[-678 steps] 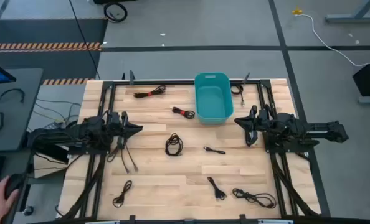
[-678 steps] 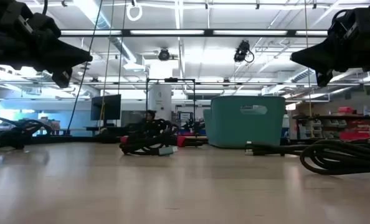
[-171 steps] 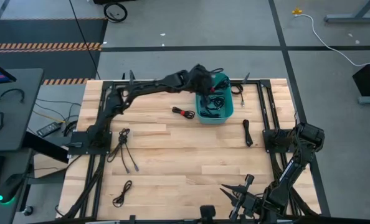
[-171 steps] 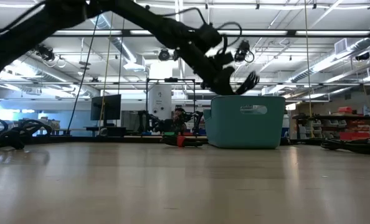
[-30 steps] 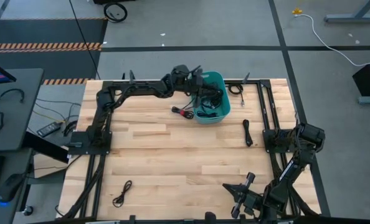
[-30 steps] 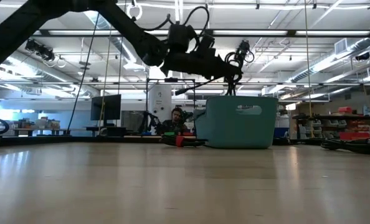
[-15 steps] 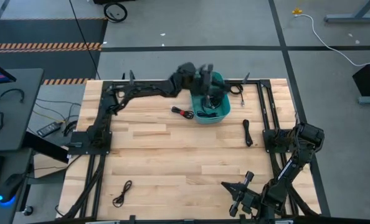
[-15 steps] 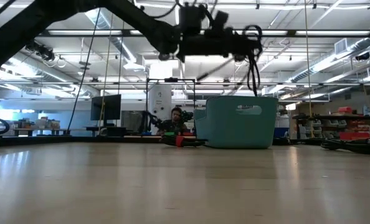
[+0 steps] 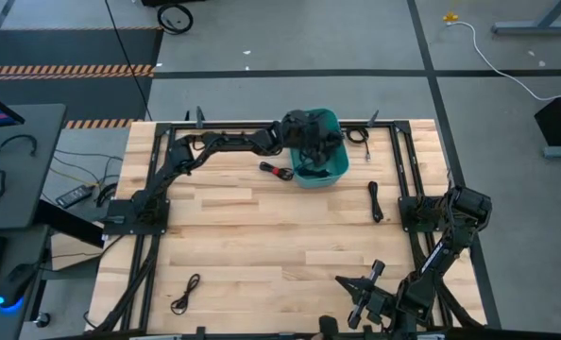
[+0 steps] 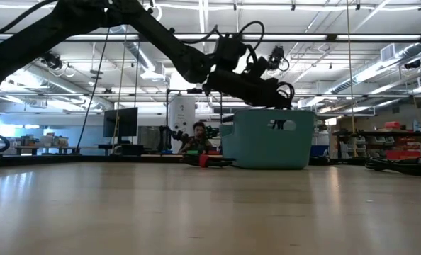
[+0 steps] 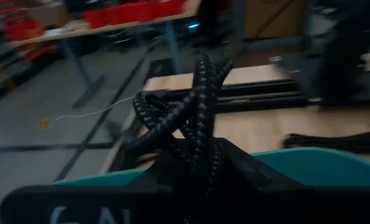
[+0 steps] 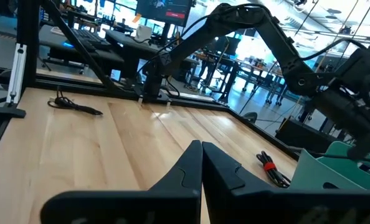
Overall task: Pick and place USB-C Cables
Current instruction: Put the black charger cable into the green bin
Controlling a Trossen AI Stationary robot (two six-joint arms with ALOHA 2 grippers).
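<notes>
Left tool [image 9: 320,149] hung over the teal bin [image 9: 330,172] at the bench's [image 9: 262,246] far edge, fingers clamped on a braided black cable [image 11: 194,127]. Red-tipped cable [image 9: 278,171] lay just beside the bin; two more [image 9: 375,201] [image 9: 185,294] lay well apart. Wide bare bench mid-field. Right tool [image 9: 360,304] rested at the near edge, fingers together, empty.

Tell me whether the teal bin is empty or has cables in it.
Not empty: in the high view, black cables lie inside the teal bin, with the left gripper over it.

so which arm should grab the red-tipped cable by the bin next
Left. Its gripper is over the bin, right beside that cable; the right gripper sits at the table's near edge.
</notes>
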